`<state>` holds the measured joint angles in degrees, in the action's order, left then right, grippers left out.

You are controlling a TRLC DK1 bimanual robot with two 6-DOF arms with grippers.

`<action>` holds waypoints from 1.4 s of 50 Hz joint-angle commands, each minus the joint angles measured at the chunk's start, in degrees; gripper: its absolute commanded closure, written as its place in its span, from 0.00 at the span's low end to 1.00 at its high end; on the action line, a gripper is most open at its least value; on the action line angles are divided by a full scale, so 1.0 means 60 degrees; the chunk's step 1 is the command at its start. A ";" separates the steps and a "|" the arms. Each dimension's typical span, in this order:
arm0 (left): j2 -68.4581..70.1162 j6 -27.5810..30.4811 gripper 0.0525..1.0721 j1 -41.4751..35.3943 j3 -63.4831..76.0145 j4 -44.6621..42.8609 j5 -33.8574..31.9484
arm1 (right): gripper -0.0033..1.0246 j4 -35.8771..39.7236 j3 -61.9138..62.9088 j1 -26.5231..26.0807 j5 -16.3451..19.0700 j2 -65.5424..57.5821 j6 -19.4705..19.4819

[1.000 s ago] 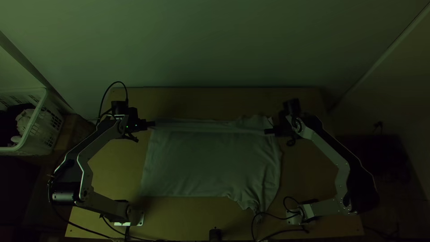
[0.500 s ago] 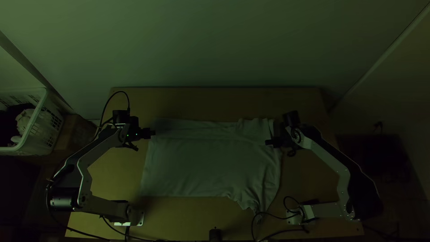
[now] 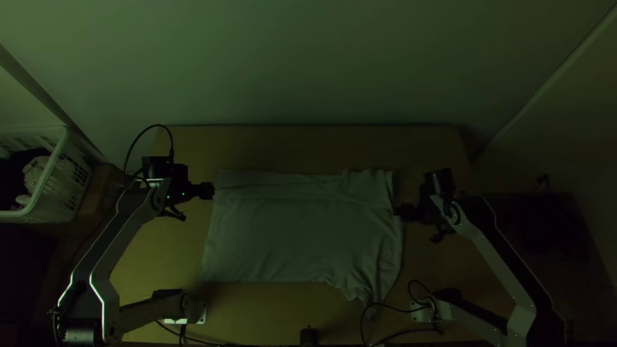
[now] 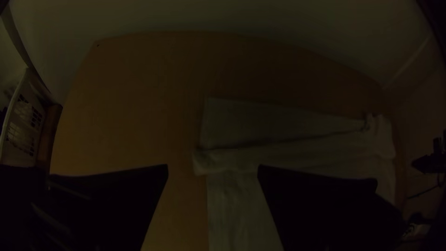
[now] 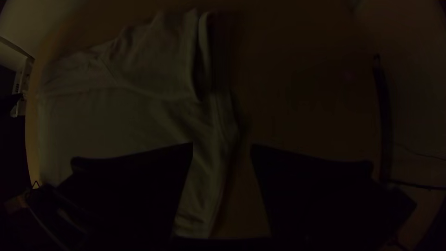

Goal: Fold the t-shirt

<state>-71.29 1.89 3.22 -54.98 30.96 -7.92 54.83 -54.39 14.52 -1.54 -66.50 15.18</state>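
Note:
In the top view the pale t-shirt (image 3: 302, 231) lies spread across the middle of the table, with a strip along its far edge folded over and a sleeve-like part sticking out at the near right. My left gripper (image 3: 211, 191) is just off the shirt's left edge near the far corner; my right gripper (image 3: 400, 211) is at its right edge. The left wrist view has my left gripper (image 4: 213, 169) open, with the shirt's folded corner (image 4: 213, 160) between and beyond its fingers. In the right wrist view my right gripper (image 5: 222, 148) is open above the shirt's side edge (image 5: 223, 121).
A white basket (image 3: 48, 186) holding cloth stands left of the table (image 3: 308, 144). Cables (image 3: 392, 311) lie near the right arm's base, and a small black object (image 3: 309, 336) is at the near edge. A wall rises behind the table.
Both grippers have let go of the shirt's far strip, which now lies flat. They have come toward the near side, then drawn apart outward, the left one leftward and the right one rightward.

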 commanded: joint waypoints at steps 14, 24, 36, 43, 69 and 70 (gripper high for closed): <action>0.2814 0.1618 0.05 0.0078 0.0521 0.2823 0.0368 | 0.15 0.2830 -0.0222 0.0626 -0.0036 0.1576 0.0532; 0.3385 0.1838 0.05 0.0093 0.0682 0.4713 0.0808 | 0.15 0.3269 0.0803 0.1754 0.0359 0.2529 0.2216; 0.3253 0.1721 0.05 -0.0010 0.0755 0.6515 0.0808 | 0.15 0.3123 0.2063 0.2780 0.1575 0.2704 0.3520; 0.3165 0.1750 0.05 0.0005 0.0887 0.6940 0.0808 | 0.16 0.2976 0.2722 0.2999 0.2161 0.2324 0.3578; 0.2858 0.1941 0.05 0.0049 0.1092 0.6749 0.0808 | 0.25 0.1218 0.3543 0.3175 0.3187 0.0258 0.3256; 0.2858 0.1999 0.05 0.0049 0.1122 0.6749 0.0808 | 0.25 0.1233 0.3557 0.3175 0.3245 0.0112 0.3227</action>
<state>-53.69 11.92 3.33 -49.76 71.05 -3.40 62.52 -34.02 32.99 16.60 -62.43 34.85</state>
